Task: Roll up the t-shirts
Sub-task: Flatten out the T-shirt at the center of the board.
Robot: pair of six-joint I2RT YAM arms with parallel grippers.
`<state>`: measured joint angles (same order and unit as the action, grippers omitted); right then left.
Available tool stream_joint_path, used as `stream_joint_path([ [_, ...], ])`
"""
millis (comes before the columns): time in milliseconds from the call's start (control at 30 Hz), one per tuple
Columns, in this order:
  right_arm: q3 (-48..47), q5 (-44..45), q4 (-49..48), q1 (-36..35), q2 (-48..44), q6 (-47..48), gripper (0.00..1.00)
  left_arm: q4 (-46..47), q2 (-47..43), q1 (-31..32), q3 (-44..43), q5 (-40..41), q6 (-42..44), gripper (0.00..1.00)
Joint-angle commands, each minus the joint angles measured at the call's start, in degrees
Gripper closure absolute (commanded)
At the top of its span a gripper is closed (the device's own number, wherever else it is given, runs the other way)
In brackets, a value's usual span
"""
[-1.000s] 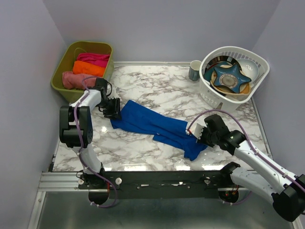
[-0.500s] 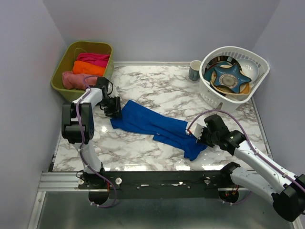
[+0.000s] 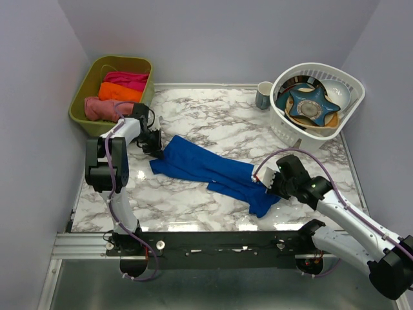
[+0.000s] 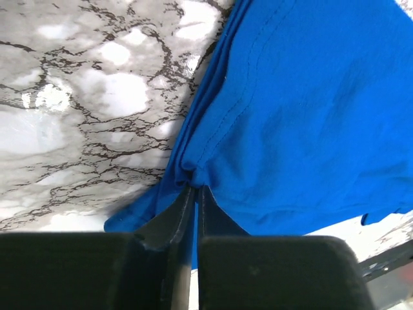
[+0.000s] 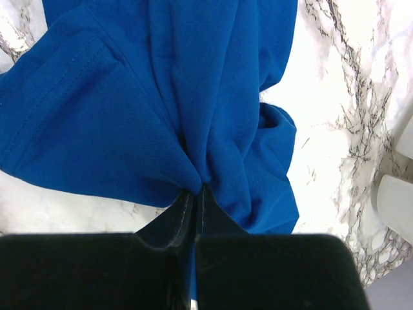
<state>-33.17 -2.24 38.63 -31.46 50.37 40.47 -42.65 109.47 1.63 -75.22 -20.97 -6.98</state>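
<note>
A royal-blue t-shirt [image 3: 206,168] lies stretched in a long band across the marble table, from upper left to lower right. My left gripper [image 3: 157,147] is shut on its upper-left end, pinching the hem [image 4: 193,175]. My right gripper [image 3: 270,186] is shut on its lower-right end, with the cloth bunched at the fingertips [image 5: 197,181]. No chest print shows. Pink [image 3: 98,108], orange [image 3: 119,92] and magenta [image 3: 128,79] cloth rolls lie in a green bin [image 3: 113,66] at the back left.
A white basket [image 3: 290,129] holding dishes and a blue star-shaped plate stands at the back right. A small mug [image 3: 264,95] stands beside it. Bare marble [image 3: 213,119] lies behind the shirt, and more in front of it near the table's front edge.
My left gripper has edged slightly up and right, and the left arm has shifted with it. The right arm and the shirt's lower end have not moved.
</note>
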Motion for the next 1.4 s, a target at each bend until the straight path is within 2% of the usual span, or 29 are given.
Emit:
stream_joint_path([
  [0, 0.47, -0.84, -1.45, 0.44, 0.43, -0.65, 0.91, 2.22, -0.83, 0.13, -0.02, 1.28, -0.93, 0.99],
  [133, 0.21, -0.4, -0.93, 0.44, 0.43, -0.3, 0.91, 4.93, -4.25, 0.04, 1.21, 2.34, -0.14, 1.0],
  [300, 0.38, 0.57, 0.04, 0.7, -0.88, 0.4, 0.91, 10.74, -14.62, 0.04, 5.08, 1.81, -0.49, 1.0],
  [333, 0.3, 0.83, 0.21, 0.79, -1.06, 0.31, 0.87, 11.27, -15.59, 0.04, 5.34, 1.46, -0.49, 1.0],
  [400, -0.05, 1.36, 2.4, 0.96, -1.15, 0.05, 0.7, 11.45, -17.44, 0.04, 5.96, 0.85, -0.49, 1.0],
  [433, -0.75, 1.62, 3.72, 0.97, -1.32, 0.14, 0.57, 11.37, -17.71, 0.04, 6.05, 0.41, -0.57, 1.0],
  [467, -0.93, 1.71, 6.43, 1.05, -1.67, 0.14, 0.54, 11.19, -17.71, 0.04, 6.14, -0.64, -0.58, 1.0],
  [633, -3.12, -2.49, 16.11, 1.23, -11.14, 3.47, 0.49, 11.98, -17.89, 0.74, 7.1, -1.62, -1.28, 1.0],
  [733, -7.16, -8.1, 19.37, 1.32, -12.93, 5.67, 0.48, 12.86, -18.06, 1.62, 7.46, -1.79, -1.36, 1.0],
  [833, -12.52, -14.17, 19.55, 1.32, -8.55, 5.94, 0.48, 13.12, -17.89, 2.32, 7.63, -2.23, -1.37, 1.0],
  [1033, -20.7, -27.79, 22.09, 1.32, 13.24, 10.15, 0.5, 13.3, -17.98, 2.85, 7.37, -2.5, -1.01, 1.0],
  [1167, -21.58, -30.36, 18.5, 1.23, 20.37, 14.45, 0.49, 13.47, -18.85, 2.85, 7.98, -1.97, -0.66, 1.0],
  [1200, -22.2, -30.98, 20.06, 1.05, 24.12, 18.55, 0.49, 13.56, -18.94, 2.85, 8.07, -1.79, -0.66, 1.0],
  [1367, -29.74, -34.06, 25.61, 0.44, 33.81, 24.48, 0.5, 14.18, -20.87, 2.77, 9.83, -0.74, 0.13, 1.0],
])
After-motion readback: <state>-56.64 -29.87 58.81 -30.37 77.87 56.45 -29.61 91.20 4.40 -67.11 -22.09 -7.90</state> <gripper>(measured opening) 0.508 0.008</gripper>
